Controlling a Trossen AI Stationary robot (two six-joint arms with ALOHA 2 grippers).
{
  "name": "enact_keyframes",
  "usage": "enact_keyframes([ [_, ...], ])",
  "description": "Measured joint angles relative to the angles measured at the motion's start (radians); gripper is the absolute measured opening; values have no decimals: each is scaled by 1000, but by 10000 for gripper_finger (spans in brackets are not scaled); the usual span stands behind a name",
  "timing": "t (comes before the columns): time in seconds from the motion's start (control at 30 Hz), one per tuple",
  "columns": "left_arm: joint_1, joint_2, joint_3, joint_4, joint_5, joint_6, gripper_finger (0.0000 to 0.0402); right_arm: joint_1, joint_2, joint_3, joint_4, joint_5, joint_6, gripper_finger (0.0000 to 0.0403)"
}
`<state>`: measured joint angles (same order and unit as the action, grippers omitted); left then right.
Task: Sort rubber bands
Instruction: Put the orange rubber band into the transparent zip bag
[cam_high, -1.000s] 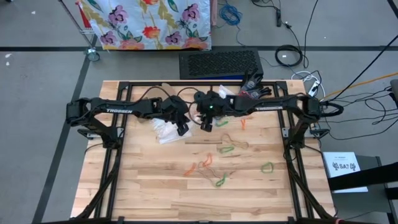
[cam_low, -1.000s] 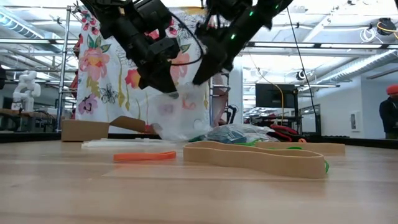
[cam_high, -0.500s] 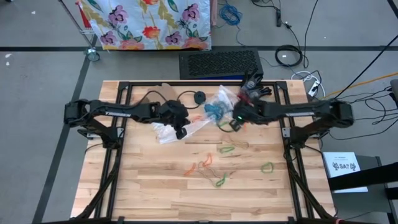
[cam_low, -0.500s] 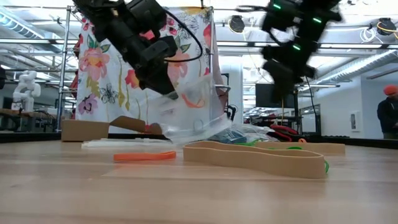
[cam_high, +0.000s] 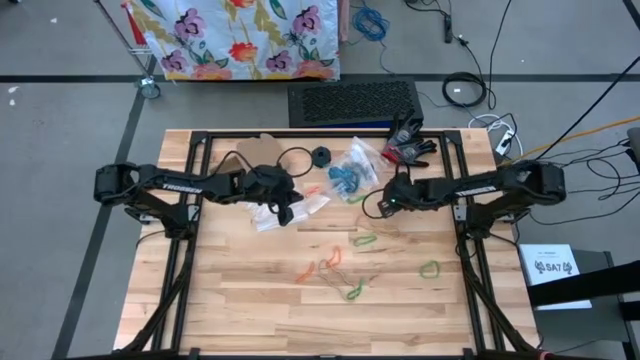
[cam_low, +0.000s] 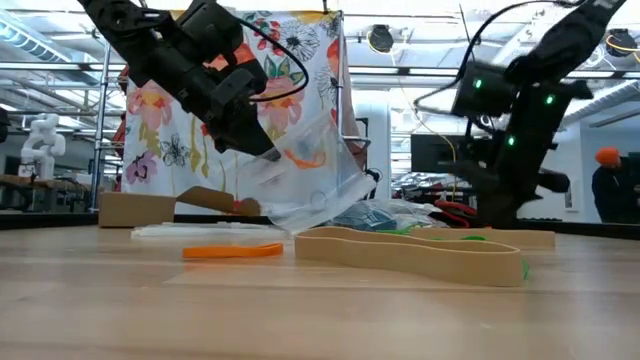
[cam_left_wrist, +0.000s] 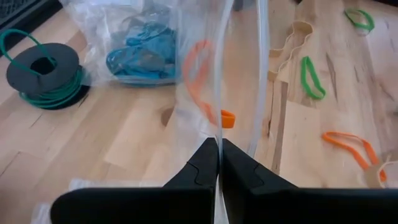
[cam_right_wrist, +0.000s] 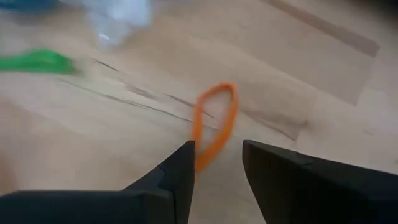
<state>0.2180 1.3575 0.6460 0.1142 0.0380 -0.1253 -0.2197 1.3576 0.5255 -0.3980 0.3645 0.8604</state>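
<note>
My left gripper (cam_left_wrist: 218, 149) is shut on a clear plastic bag (cam_low: 315, 175) with orange rubber bands (cam_left_wrist: 198, 78) inside, left of the table's middle (cam_high: 289, 210). My right gripper (cam_right_wrist: 217, 155) stands open low over a loose orange rubber band (cam_right_wrist: 216, 118) that lies flat on the wood, right of the middle (cam_high: 385, 205). Its fingers stand on either side of the band's near end; whether they touch it I cannot tell. More green (cam_high: 364, 240), orange (cam_high: 305, 270) and tan (cam_high: 385, 232) rubber bands lie on the table nearer the front. My left gripper pinches an edge of the clear bag (cam_left_wrist: 219, 127) between its two shut fingers. The fingers slant down, coming from the table's left. The bag hangs slack below and beyond them, and its lower end (cam_low: 325, 208) rests on the table.
A second clear bag with blue bands (cam_high: 348, 178) lies at the back middle, beside a black spool of green cord (cam_left_wrist: 43, 71). A red and black glove (cam_high: 410, 145) and a piece of cardboard (cam_high: 262, 145) lie at the far edge. Bare wood (cam_high: 230, 300) shows at the front left.
My right gripper has left the bag at the table's middle, gone toward the right edge and down close to the wood, rolling its wrist as it went. My left gripper has sunk a little with the bag, which now hangs from it alone.
</note>
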Motion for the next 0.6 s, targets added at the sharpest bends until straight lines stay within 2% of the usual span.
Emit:
enact_keyframes([
  [0.13,0,-2,0,16,12,-1,12,-39,77,5,71,-36,-27,108],
  [0.3,-1,-3,1,15,14,-25,12,-41,101,12,148,-64,-136,14],
  [0.47,-3,-3,1,10,22,-26,12,14,7,88,158,-113,-226,3],
  [0.6,-2,-3,1,11,89,-61,12,80,-34,184,229,-96,-426,2],
])
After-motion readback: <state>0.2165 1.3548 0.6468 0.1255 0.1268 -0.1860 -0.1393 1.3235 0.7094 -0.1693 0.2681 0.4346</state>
